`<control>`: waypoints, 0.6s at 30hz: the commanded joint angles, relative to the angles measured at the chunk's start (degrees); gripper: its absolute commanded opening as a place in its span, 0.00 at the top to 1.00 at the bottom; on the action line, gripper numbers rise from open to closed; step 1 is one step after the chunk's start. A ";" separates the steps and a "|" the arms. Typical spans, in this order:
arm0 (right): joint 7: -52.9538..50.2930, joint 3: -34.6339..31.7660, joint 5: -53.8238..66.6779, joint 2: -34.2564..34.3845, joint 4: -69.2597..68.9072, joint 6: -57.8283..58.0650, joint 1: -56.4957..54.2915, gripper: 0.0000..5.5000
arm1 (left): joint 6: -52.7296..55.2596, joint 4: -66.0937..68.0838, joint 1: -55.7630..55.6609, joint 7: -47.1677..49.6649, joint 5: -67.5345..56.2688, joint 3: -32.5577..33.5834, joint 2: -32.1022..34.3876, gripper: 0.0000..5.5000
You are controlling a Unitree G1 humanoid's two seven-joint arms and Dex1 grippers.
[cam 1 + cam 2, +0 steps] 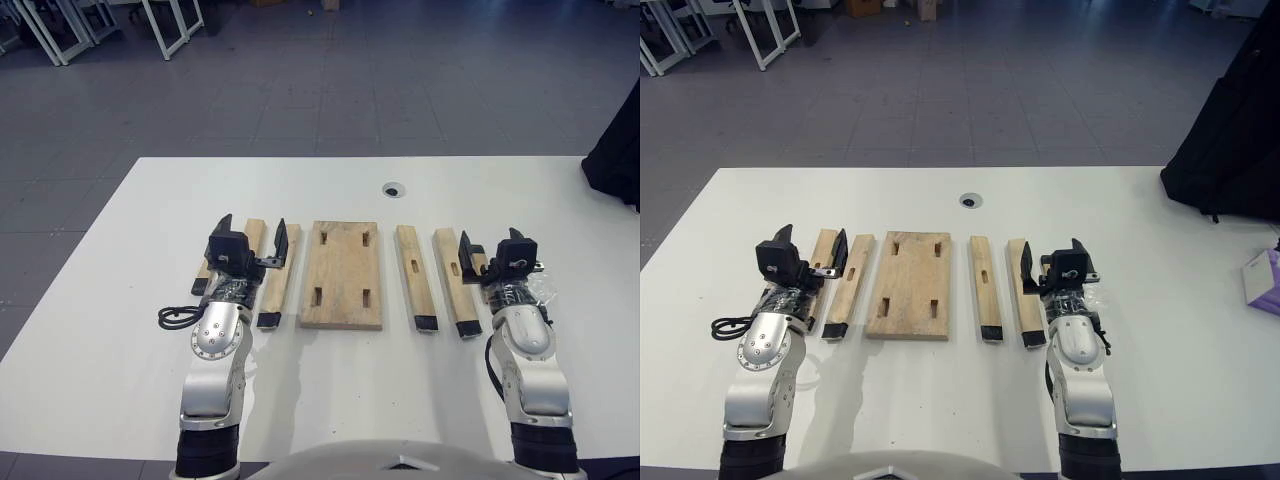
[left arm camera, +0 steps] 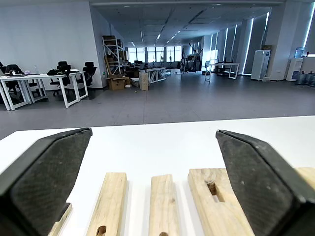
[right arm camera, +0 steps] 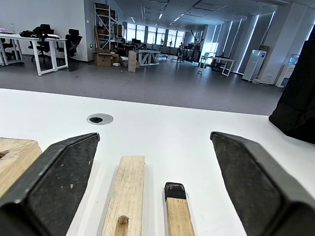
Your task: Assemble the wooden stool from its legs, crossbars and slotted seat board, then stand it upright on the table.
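I am only starting, as I judge it: no parts are joined yet. The seat board (image 1: 341,275) is lying flat mid-surface (image 1: 150,200), and its four slots (image 1: 327,239) are holding nothing. The left sticks (image 1: 277,275) are lying flat at its 9 o'clock and the right sticks (image 1: 413,275) at its 3 o'clock. My left end effector (image 1: 252,240) is hovering wide open over the 9 o'clock group. My right end effector (image 1: 490,258) is hovering wide open over the outermost sticks at 3 o'clock. Next, I am thinking, one end effector needs to close on a single leg without dragging its neighbour, then bring it to a slot.
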 commanded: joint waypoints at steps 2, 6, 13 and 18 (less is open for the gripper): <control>-0.82 -0.40 1.21 1.71 -1.37 2.76 0.31 0.24 | 1.71 -1.36 0.56 -0.33 0.76 -1.55 0.19 0.15; -0.07 1.37 -0.56 1.28 -0.63 1.43 0.26 0.24 | 1.29 -1.00 0.12 -0.05 -0.35 -0.44 -0.20 0.15; -0.21 2.04 -1.89 1.27 0.18 0.14 -0.19 0.24 | -0.40 -0.27 0.76 -0.57 -0.33 0.56 0.58 0.15; 0.13 1.80 -1.96 1.22 2.84 -1.12 -1.43 0.24 | -1.11 2.06 -0.30 -0.58 -0.97 1.07 0.17 0.15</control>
